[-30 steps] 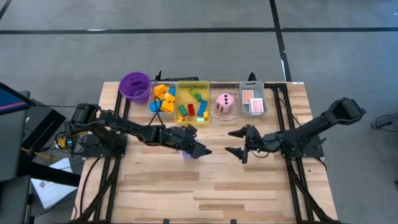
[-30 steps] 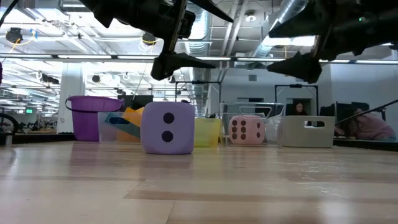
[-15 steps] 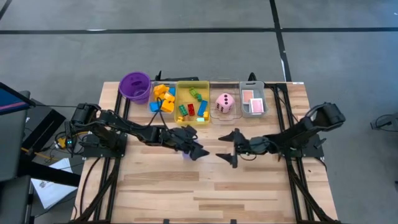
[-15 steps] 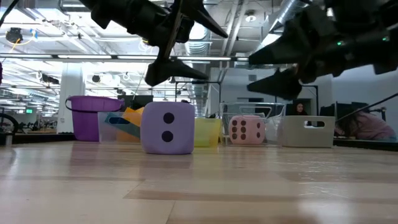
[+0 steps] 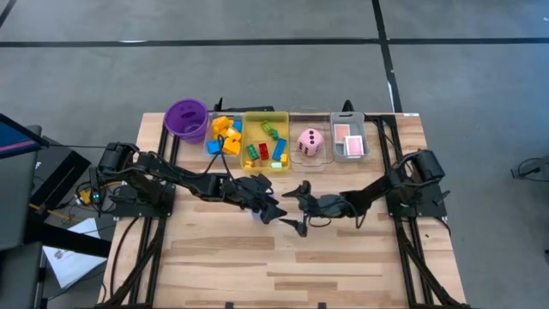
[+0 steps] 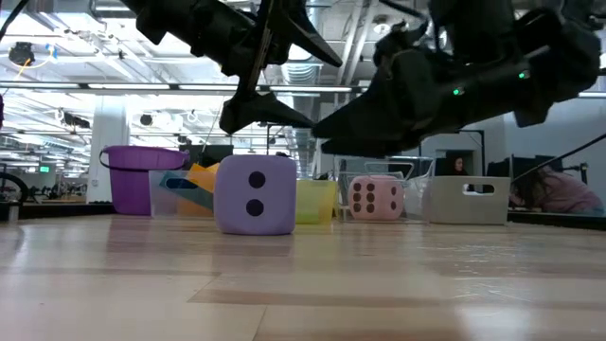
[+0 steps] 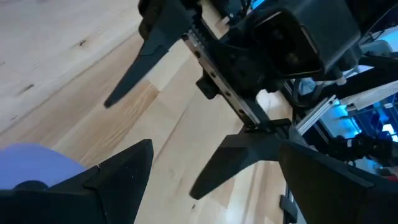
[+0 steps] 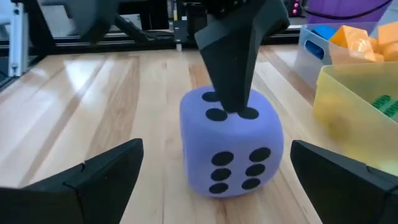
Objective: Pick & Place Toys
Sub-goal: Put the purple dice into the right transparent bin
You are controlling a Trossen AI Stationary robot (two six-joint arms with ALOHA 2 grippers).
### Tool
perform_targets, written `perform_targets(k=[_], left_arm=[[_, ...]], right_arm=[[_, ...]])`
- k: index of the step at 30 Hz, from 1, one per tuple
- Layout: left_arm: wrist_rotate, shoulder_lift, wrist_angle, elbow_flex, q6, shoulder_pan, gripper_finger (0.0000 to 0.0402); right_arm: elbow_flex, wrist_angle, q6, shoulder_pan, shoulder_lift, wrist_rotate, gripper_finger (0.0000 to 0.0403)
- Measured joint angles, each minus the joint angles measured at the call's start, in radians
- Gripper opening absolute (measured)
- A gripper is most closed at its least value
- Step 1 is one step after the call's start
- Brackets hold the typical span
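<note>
A purple soft die (image 8: 230, 140) rests on its bottom face on the wooden table (image 5: 343, 266) near the middle; the low view shows it too (image 6: 255, 194). My left gripper (image 5: 271, 202) is open and hovers just above the die, with a gap over its top face showing in the low view. My right gripper (image 5: 289, 209) is open and empty, just to the die's right, level and pointing at it, with the left gripper's finger (image 8: 233, 56) in front of it.
Along the far edge stand a purple round cup (image 5: 186, 118), a clear tray of yellow and orange bricks (image 5: 223, 136), a yellow tray of mixed bricks (image 5: 266, 142), a pink die (image 5: 310, 142) in a clear tray, and a grey tray with pink-backed cards (image 5: 349, 137).
My right gripper has gone toward the table's left edge, staying open, from well right of the middle to right next to the purple die and my left gripper. The die has stayed where it was.
</note>
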State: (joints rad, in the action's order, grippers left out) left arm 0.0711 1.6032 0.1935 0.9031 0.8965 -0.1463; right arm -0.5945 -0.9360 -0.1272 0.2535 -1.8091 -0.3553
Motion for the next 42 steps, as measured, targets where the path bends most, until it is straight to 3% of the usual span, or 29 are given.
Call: perform_targets(k=[5,12,20,24,28,31,36,42], left_arm=[[0.000,0.000,-0.024,0.000,-0.001,0.000,0.0337],[0.000,0.000,-0.041,0.000,0.001,0.000,0.0337],[-0.001,0.000,-0.036,0.000,0.026,0.000,0.0337],[0.002,0.000,-0.036,0.000,0.027,0.000,0.0337],[0.005,0.000,-0.037,0.000,0.027,0.000,0.0337],[0.009,0.000,-0.041,0.000,0.028,0.000,0.0337],[0.009,0.000,-0.036,0.000,0.028,0.000,0.0337],[0.018,0.000,-0.032,0.000,0.028,0.003,0.0337]], right_arm=[[-0.021,0.002,0.006,-0.016,-0.026,-0.016,0.0400],[-0.022,0.100,0.031,-0.047,0.030,-0.015,0.0400],[-0.021,0.324,-0.050,-0.084,0.036,0.176,0.0400],[-0.021,0.463,-0.039,-0.084,0.036,0.161,0.0400],[-0.021,0.441,-0.032,-0.076,0.037,0.146,0.0400],[-0.022,0.411,-0.114,-0.077,0.038,0.158,0.0400],[-0.023,0.348,-0.183,-0.081,0.034,0.307,0.0400],[-0.022,0.344,-0.196,-0.077,0.028,0.347,0.0400]])
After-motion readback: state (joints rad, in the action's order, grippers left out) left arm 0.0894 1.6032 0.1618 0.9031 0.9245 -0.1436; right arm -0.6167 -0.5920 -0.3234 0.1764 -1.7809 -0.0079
